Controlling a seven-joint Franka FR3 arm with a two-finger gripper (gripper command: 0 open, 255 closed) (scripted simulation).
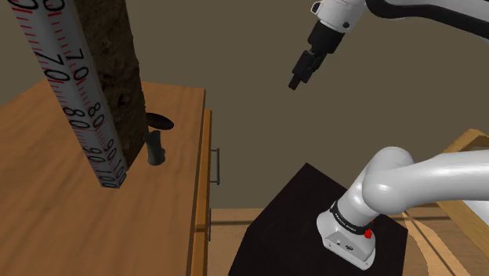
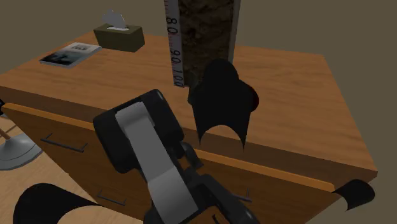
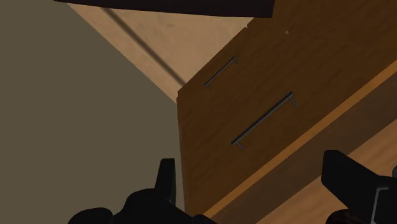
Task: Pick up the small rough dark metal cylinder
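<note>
The jaws stood wide apart with nothing between them; in the wrist view the two black fingers (image 3: 167, 184) framed a brown drawer front with two thin metal handles (image 3: 264, 119). From the shoulder view I saw the all-black two-finger gripper (image 1: 297, 78) hanging in the air, well to the right of the tall white measuring staff with red and black numbers (image 1: 78, 94) and out past the edge of the brown wooden dresser (image 1: 47, 227). The small dark cylinder (image 1: 155, 147) stood upright on the dresser top just beside the staff's foot, on that same right side and well apart from the gripper. A rough brown bark-like column (image 1: 117, 63) rose right behind the staff, and in the second exterior view an olive-green tissue box (image 2: 119, 38) sat off to the staff's left.
</note>
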